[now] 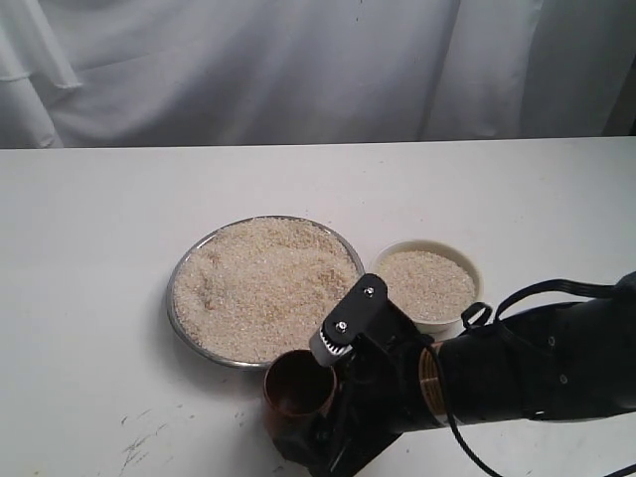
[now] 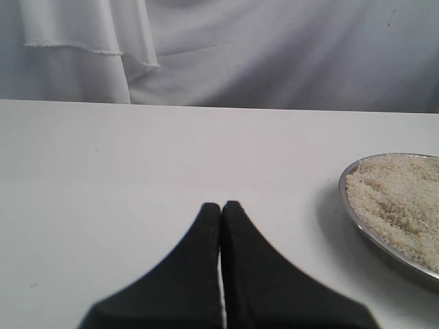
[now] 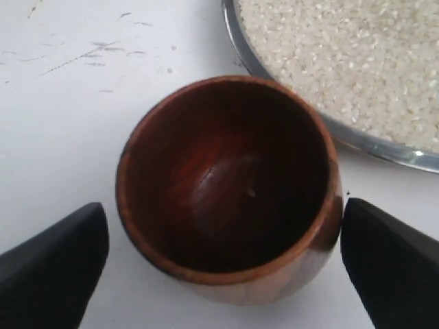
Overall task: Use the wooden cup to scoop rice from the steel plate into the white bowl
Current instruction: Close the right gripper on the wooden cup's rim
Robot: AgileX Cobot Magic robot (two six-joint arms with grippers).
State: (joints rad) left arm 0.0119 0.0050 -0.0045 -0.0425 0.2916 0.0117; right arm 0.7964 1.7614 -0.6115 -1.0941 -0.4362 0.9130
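Right gripper, jaws wide and empty, straddles the upright wooden cup just nearside of the steel plate; probably light, rigid, smooth: clamp across its belly.

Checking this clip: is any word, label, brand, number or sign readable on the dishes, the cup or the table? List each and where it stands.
None: no readable text in any view.
The reddish-brown wooden cup, shiny steel plate and cream-white bowl carry no print or stamp that shows.
The dark scuffs on the white table near the cup are marks, not letters.
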